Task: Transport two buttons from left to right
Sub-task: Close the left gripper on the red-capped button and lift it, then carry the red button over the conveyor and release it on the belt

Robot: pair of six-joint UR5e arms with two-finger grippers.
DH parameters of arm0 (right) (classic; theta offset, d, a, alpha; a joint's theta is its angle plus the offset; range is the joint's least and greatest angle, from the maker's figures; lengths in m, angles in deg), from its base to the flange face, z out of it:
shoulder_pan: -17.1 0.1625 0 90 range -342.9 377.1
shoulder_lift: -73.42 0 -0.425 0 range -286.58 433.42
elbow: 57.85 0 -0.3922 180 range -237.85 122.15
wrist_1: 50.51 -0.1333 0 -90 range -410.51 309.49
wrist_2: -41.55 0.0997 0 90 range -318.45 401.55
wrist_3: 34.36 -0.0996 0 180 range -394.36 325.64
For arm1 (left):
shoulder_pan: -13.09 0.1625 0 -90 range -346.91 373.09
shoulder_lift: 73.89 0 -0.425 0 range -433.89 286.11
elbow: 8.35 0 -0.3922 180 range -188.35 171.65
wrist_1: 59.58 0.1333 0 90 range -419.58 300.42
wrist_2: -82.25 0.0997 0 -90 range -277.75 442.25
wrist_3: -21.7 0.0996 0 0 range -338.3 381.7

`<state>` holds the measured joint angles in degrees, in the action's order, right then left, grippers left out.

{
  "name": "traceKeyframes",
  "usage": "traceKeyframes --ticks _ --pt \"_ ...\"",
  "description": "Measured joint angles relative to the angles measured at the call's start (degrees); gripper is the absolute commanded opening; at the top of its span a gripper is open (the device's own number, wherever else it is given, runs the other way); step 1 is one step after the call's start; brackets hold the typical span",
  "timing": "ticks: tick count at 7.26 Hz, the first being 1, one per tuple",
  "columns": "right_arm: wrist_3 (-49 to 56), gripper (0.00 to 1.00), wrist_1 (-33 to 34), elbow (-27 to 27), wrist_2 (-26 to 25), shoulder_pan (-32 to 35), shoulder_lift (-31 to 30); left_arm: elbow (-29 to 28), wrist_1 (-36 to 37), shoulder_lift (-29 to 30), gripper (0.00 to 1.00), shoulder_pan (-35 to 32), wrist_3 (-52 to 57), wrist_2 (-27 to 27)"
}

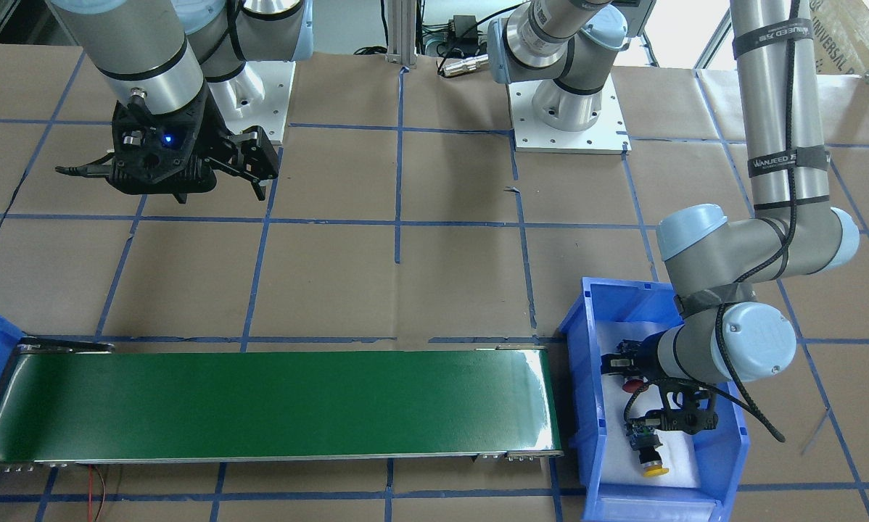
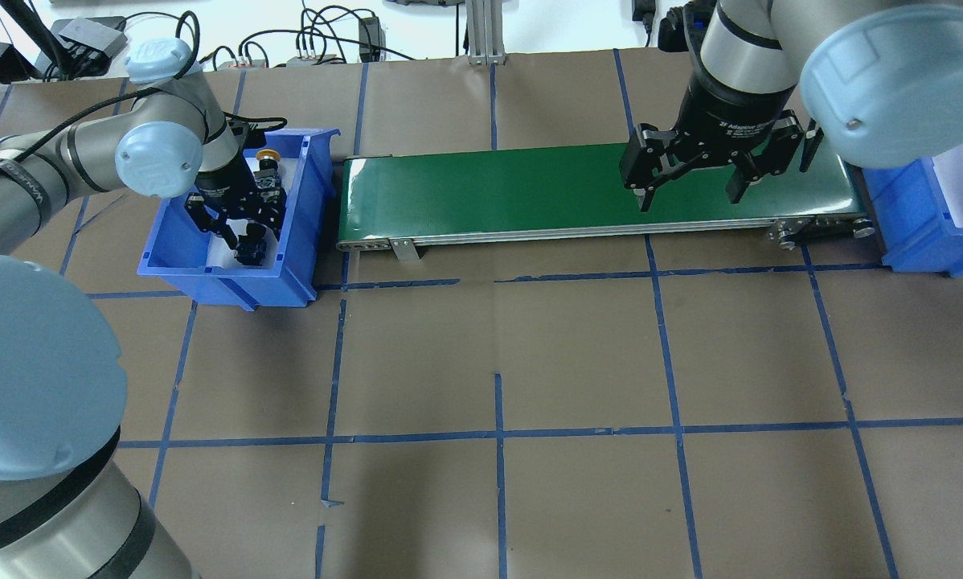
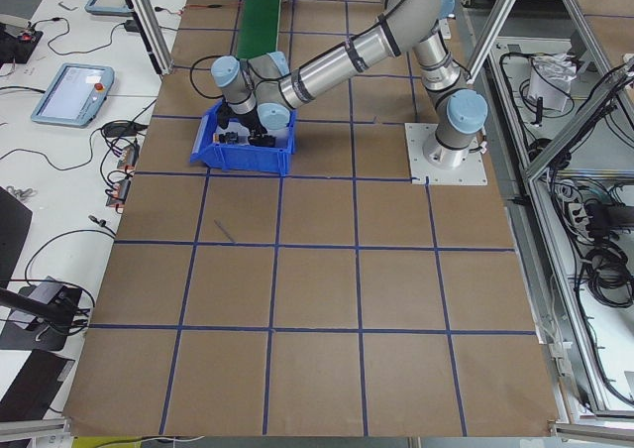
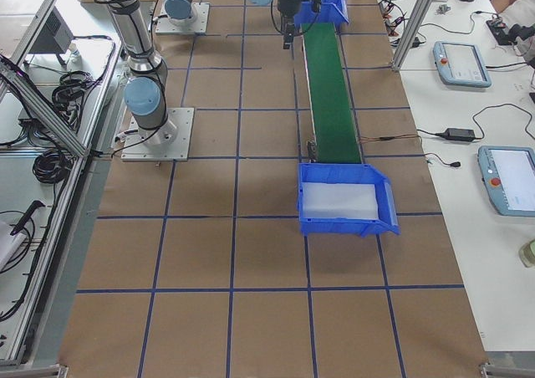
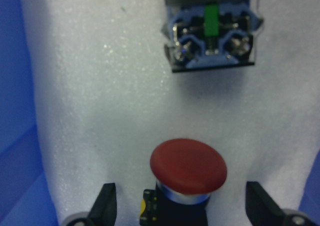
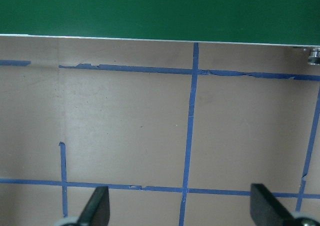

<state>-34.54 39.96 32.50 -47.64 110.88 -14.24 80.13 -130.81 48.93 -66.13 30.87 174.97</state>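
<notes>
Looking into the blue bin [image 1: 585,435] at the belt's left end, you have both buttons on its white foam [image 5: 75,111]: one red button [image 5: 188,166] and one yellow button [image 1: 651,464], lying apart from each other. Your left pincer [image 5: 182,208] is spread wide and straddles the red cap, with a strip of foam showing on each side of it. The bin's blue walls rise close outside both fingers, so sideways room is tight. Your right pincer [image 2: 688,197] is spread too, with only brown paper showing between its fingers. It hangs over the desk [image 2: 497,346], on the robot's side of the green belt [image 1: 275,399] and clear of its metal edge. A second blue bin [image 4: 389,202], foam-lined, stands at the belt's right end. That makes two buttons, two bins and one belt.
</notes>
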Motion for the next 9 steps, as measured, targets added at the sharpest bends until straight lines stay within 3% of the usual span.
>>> traceKeyframes --ticks 3,6,9 --pt "0.0 1.00 0.1 0.0 0.0 0.0 0.0 -1.5 -2.0 -2.4 0.07 -0.1 -0.1 0.0" --pt "0.0 1.00 -0.1 0.0 0.0 -0.1 0.0 -7.4 -7.5 -6.5 0.08 -1.6 -1.1 -0.4" --pt "-0.1 1.00 -0.2 0.0 0.0 -0.2 0.0 -16.6 -11.8 -3.8 0.05 -11.0 -11.1 -2.1"
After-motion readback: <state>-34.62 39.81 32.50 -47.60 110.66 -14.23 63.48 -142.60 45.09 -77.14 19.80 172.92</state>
